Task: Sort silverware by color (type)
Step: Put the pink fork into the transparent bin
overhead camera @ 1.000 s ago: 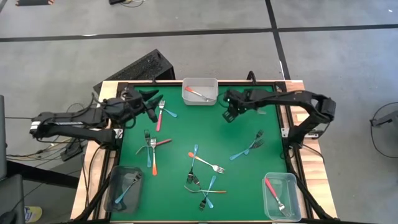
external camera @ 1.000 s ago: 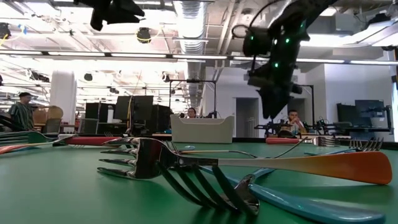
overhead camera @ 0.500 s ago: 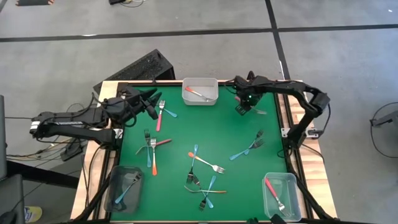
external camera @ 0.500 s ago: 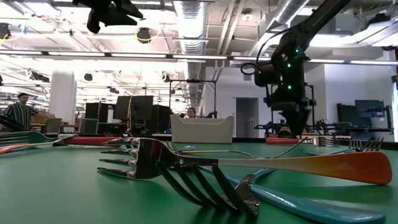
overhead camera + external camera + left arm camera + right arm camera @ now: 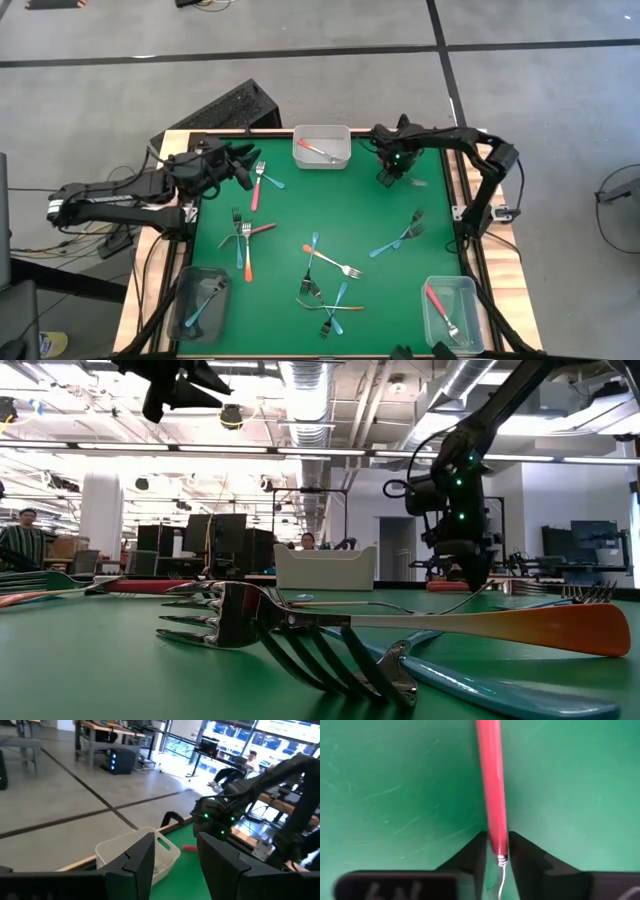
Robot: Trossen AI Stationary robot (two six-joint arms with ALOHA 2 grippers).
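Observation:
A red-handled fork (image 5: pixel 492 780) lies flat on the green mat at the far right, also seen as a red handle (image 5: pixel 189 848) in the left wrist view. My right gripper (image 5: pixel 391 177) (image 5: pixel 497 844) stands over it, pointing down and shut on its handle. My left gripper (image 5: pixel 243 166) (image 5: pixel 175 851) hangs raised over the mat's far left, open and holding nothing. Several more forks with blue, orange and red handles (image 5: pixel 325 262) lie scattered on the mat. My right gripper pinches the red handle's end next to the metal neck (image 5: pixel 498 847) between its two fingers, one on each long side. The fingers come from above, pointing down. The fork lies flat on the mat, its handle running out ahead of the fingers.
A clear bin (image 5: pixel 322 158) at the far edge holds one fork. A bin (image 5: pixel 186 305) at the near left holds a blue fork, a bin (image 5: pixel 462 300) at the near right a red one. Two forks (image 5: pixel 262 180) lie below my left gripper.
My right gripper has gone from beside the far bin toward the table's right edge and come down to the mat over the red-handled fork. The fork has stayed on the mat.

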